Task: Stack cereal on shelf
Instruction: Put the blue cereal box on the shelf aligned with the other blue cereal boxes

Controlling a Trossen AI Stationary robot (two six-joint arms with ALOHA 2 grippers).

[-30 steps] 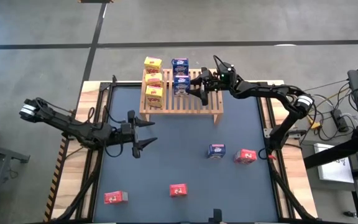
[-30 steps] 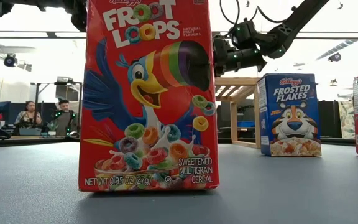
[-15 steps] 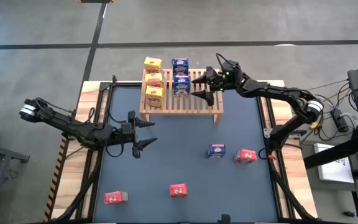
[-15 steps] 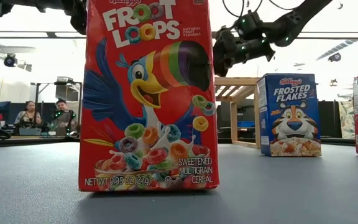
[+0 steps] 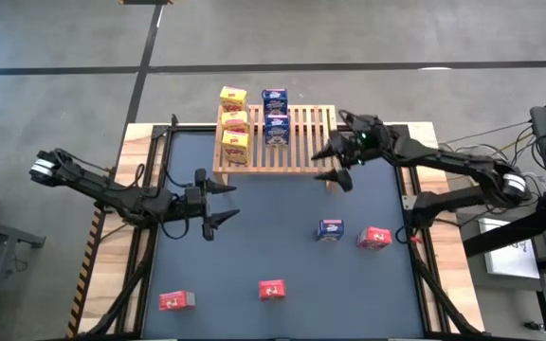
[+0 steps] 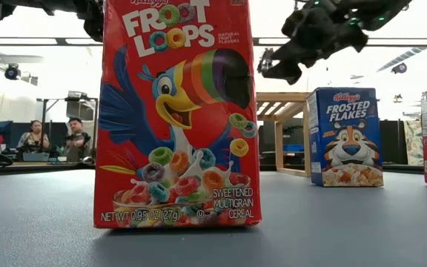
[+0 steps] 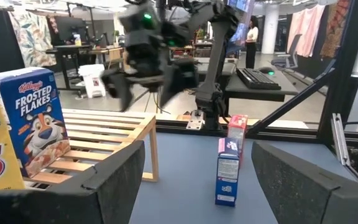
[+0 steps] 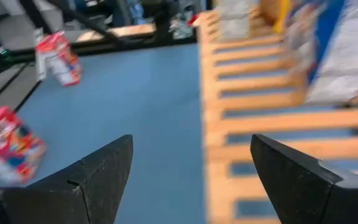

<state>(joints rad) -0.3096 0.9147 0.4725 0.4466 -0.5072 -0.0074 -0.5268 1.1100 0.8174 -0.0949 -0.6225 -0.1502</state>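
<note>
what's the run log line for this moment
right tool: open, empty, beside shelf | left tool: open, waiting | shelf: five boxes | table: four boxes

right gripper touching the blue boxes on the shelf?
Apart. High view: the right gripper hangs open at the shelf's front corner, with bare slats between it and the blue boxes.

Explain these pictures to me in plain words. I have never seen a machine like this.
This is a robot with two dark jointed arms at a blue-topped table, each ending in a two-finger gripper. One camera looks straight down, one sits at table height, and one rides on each wrist. A light slatted wooden shelf at the far edge carries three small yellow cereal boxes and two blue ones. A third blue box and three red boxes, the middle one here, stand on the table. The right gripper hangs open and empty at the shelf's right end. The left gripper waits open over the table's left side, also empty.
</note>
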